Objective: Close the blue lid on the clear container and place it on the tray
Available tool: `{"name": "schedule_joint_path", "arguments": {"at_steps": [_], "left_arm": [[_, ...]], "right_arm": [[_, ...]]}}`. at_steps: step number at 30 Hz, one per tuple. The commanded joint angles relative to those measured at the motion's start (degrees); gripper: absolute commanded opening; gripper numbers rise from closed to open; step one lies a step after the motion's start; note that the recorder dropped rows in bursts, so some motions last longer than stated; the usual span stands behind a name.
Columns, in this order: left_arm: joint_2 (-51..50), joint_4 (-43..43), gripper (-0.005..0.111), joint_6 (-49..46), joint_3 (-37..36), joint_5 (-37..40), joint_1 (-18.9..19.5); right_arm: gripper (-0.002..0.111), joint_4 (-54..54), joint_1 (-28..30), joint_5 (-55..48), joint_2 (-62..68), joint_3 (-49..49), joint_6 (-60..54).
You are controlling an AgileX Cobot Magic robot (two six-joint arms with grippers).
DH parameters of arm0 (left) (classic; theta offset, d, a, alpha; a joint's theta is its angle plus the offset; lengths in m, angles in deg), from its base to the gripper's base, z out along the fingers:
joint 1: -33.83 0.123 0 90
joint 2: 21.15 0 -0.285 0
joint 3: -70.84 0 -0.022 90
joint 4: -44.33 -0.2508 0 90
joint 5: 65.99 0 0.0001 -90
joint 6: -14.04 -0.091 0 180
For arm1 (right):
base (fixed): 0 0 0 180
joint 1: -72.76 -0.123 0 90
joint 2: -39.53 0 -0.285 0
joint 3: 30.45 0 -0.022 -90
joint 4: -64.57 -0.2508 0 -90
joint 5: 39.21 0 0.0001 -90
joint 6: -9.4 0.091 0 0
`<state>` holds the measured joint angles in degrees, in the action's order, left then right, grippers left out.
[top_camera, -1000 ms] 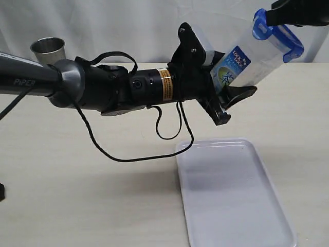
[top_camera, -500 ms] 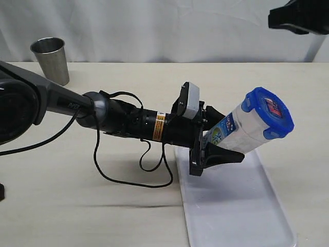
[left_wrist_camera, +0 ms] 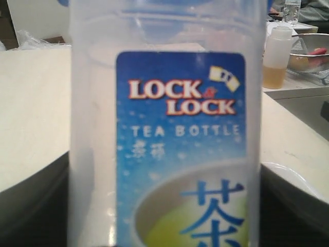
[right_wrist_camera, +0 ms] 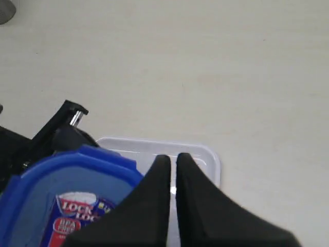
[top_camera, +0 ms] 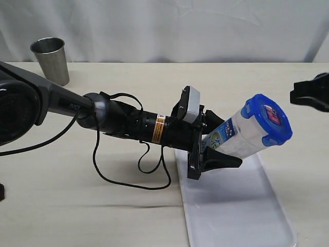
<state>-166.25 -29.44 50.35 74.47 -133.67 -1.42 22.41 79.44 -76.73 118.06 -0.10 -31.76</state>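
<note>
My left gripper [top_camera: 212,146] is shut on the lower body of the clear container [top_camera: 240,135] and holds it tilted, top toward the right, just above the far end of the white tray [top_camera: 234,211]. The blue lid [top_camera: 268,119] sits on the container's mouth with its red-and-white label showing. The left wrist view is filled by the container [left_wrist_camera: 164,103], with dark fingers [left_wrist_camera: 31,206] on both sides of it. My right gripper [top_camera: 311,95] hovers to the right of the lid, shut and empty. In the right wrist view its tips [right_wrist_camera: 172,160] are above the lid [right_wrist_camera: 67,185] and the tray [right_wrist_camera: 208,154].
A grey steel cup [top_camera: 50,59] stands at the back left of the beige table. The left arm's black cable [top_camera: 128,175] hangs in a loop down to the table, left of the tray. A white curtain closes off the back.
The left arm has carried the lidded container down from high up to just over the tray. The right gripper has come off the lid and dropped to the right.
</note>
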Motion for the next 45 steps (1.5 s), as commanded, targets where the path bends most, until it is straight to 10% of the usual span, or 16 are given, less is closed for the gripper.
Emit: {"name": "schedule_joint_path", "arguments": {"at_steps": [1,10,32,45], "left_arm": [[0.0,0.5,0.0,0.5,0.5,-0.9,0.2],[0.0,0.9,0.0,0.5,0.5,1.5,-0.1],[0.0,5.4,0.0,0.6,0.5,5.4,-0.8],[0.0,3.8,0.083,0.6,0.5,5.7,-0.6]], "right_arm": [[0.004,-8.1,0.5,1.6,0.5,5.8,-5.8],[0.004,-29.1,0.5,-10.9,0.7,7.6,-27.9],[0.004,-29.4,-11.6,-0.1,4.4,8.2,-28.2],[0.004,-28.0,-11.6,0.4,8.4,8.5,-28.6]]}}
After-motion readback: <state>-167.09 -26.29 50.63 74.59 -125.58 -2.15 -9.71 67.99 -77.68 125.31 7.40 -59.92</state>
